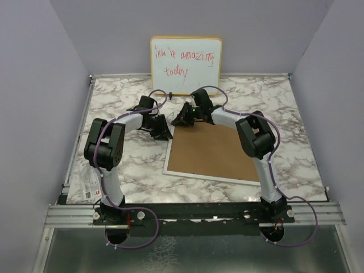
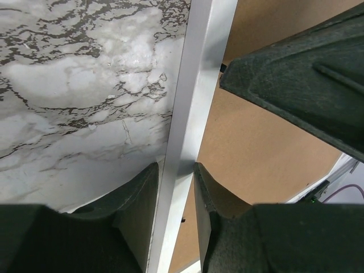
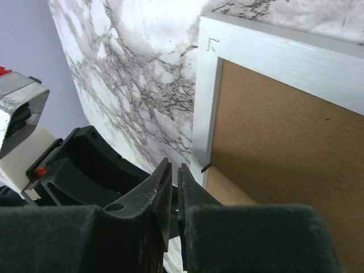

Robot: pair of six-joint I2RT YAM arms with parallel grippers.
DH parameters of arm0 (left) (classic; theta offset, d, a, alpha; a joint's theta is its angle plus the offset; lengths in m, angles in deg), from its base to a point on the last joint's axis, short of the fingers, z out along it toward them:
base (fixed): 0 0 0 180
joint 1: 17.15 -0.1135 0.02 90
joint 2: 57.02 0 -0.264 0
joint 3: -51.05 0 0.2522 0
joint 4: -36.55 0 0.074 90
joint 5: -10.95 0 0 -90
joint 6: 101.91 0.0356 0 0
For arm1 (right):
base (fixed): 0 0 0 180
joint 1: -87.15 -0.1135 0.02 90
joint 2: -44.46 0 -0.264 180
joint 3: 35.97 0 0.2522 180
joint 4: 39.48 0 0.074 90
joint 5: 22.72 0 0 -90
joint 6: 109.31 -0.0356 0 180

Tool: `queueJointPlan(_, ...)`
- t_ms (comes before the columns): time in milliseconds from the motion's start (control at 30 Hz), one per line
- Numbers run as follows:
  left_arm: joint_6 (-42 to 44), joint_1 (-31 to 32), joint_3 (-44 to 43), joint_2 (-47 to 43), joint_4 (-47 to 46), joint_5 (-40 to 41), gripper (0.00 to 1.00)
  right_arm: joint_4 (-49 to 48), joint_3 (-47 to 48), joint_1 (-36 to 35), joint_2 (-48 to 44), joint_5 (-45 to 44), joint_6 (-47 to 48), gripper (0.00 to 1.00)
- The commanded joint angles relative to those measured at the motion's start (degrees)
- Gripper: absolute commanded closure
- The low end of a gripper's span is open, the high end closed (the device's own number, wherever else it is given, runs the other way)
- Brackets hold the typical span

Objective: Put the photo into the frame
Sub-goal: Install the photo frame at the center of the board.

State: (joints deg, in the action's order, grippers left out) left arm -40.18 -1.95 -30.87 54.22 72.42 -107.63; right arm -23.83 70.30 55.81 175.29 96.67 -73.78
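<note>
Frame (image 1: pixel 210 177) is lying face down on marble table (image 1: pixel 136 165), holding brown backing board (image 1: pixel 210 151) inside its white rim; nothing else is showing in it.

Left gripper (image 2: pixel 176 187) is sitting partway along frame's left rim; jaws parted about one rim-width, one finger (image 2: pixel 142 193) on the table side, the other on the board side, rim running between them; cannot tell whether they are pinching it.

Right gripper (image 3: pixel 174 182) is hovering just beside it over the left rim; jaws drawn almost together, only a thin slit, nothing seen between.

Whiteboard (image 1: pixel 185 65) is standing beyond both.
</note>
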Motion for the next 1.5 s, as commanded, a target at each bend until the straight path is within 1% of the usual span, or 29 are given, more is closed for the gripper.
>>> queueJointPlan(0, 2.9, 0.7, 5.1, 7.2, 4.7, 12.2, 0.65, 2.0, 1.0, -0.1, 1.8, 0.4, -0.1, 0.88)
queueJointPlan(100, 2.8, 0.7, 5.3, 7.1, 4.7, 12.5, 0.66, 3.7, 0.5, -0.1, 2.3, -1.8, 0.0, 0.89)
queueJointPlan(367, 2.8, 0.7, 5.8, 7.0, 4.7, 12.8, 0.67, 5.6, 0.1, 1.1, 3.7, -3.9, 0.1, 0.9)
queueJointPlan(467, 2.8, 0.7, 5.8, 7.0, 4.7, 12.8, 0.67, 8.2, 0.0, 1.3, 3.7, -5.2, 0.5, 0.92)
queueJointPlan(733, 3.0, 0.7, 5.2, 7.4, 5.4, 14.7, 0.68, 11.0, -5.7, 2.0, 3.2, -8.1, 0.1, 0.94)
queueJointPlan(867, 3.3, 0.6, 5.1, 7.9, 6.6, 16.1, 0.68, 14.2, -5.1, 3.4, 4.9, -10.6, -0.8, 0.95)
queueJointPlan(967, 3.4, 0.4, 4.9, 8.1, 7.2, 16.4, 0.69, 14.5, -5.9, 4.2, 5.3, -11.5, -0.9, 0.96)
queueJointPlan(1233, 3.0, -0.1, 4.0, 8.6, 7.5, 16.3, 0.69, 10.7, -11.8, 4.2, 2.7, -13.0, -0.2, 0.96)
queueJointPlan(1367, 2.9, -0.2, 3.4, 8.3, 7.8, 16.3, 0.69, 13.5, -10.3, 4.2, 1.7, -15.0, 1.5, 0.96)
queueJointPlan(1467, 3.2, -0.3, 2.0, 7.6, 8.2, 15.7, 0.69, 13.3, -10.5, 4.3, -2.1, -15.8, 2.7, 0.96)
